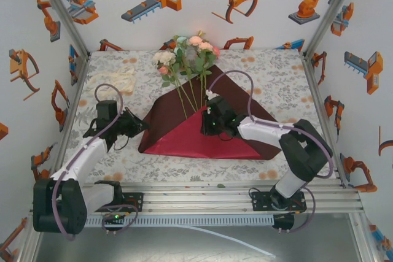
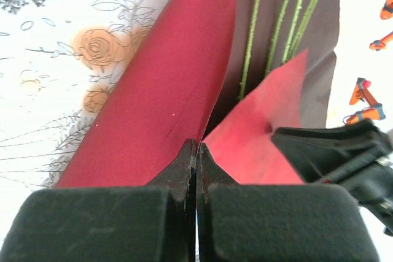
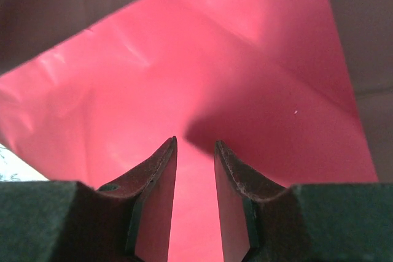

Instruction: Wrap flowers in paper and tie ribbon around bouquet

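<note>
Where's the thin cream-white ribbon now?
Top view: the cream-white ribbon lies bunched at the floral tablecloth's far left, left of the pink roses, beyond the left arm.

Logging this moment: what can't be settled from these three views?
Left wrist: the left gripper is shut at the edge of the paper; its own pads hide whether the sheet is pinched.
Right wrist: the right gripper, jaws apart, is over the folded paper; contact cannot be told.
Top: the flowers have their stem ends hidden under the fold and the right gripper.
Top: the ribbon is too bunched to trace end to end.

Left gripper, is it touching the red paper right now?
Touching. Left wrist view: the shut left gripper pinches the paper at its lifted edge, right between the fingertips.
</note>
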`<state>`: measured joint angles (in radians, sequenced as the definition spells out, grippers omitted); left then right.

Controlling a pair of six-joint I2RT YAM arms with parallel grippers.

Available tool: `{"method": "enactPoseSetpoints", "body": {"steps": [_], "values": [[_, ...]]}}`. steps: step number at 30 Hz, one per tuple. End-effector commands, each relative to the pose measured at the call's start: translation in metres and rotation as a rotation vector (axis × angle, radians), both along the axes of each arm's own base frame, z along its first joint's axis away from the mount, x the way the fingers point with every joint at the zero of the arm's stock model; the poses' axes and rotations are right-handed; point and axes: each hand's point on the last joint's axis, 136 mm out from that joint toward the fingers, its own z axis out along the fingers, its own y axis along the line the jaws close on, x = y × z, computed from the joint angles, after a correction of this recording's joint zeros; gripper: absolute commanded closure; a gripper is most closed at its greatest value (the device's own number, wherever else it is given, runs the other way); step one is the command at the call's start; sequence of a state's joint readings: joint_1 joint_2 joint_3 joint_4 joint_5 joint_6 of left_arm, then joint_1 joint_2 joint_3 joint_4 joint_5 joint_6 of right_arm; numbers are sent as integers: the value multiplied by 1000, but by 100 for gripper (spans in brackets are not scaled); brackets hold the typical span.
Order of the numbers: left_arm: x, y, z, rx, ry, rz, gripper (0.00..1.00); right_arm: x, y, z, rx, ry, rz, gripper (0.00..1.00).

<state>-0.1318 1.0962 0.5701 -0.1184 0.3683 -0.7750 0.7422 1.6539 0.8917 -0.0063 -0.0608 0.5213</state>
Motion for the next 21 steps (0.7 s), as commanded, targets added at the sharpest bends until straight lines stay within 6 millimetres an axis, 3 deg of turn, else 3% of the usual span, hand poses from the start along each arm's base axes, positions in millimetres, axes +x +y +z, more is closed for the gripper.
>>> {"method": "enactPoseSetpoints", "body": {"steps": [1,5,13,21], "values": [[-3,-14,24,-57,-11,-55,100,9,15,0,33,-14,20,68],[2,-30,46,-165,-16,-60,100,7,15,-15,16,13,19,68],[17,-99,102,-336,-100,-179,100,2,15,-33,15,49,23,69],[33,-161,112,-446,-97,-236,100,-1,18,-31,32,55,41,68]]}}
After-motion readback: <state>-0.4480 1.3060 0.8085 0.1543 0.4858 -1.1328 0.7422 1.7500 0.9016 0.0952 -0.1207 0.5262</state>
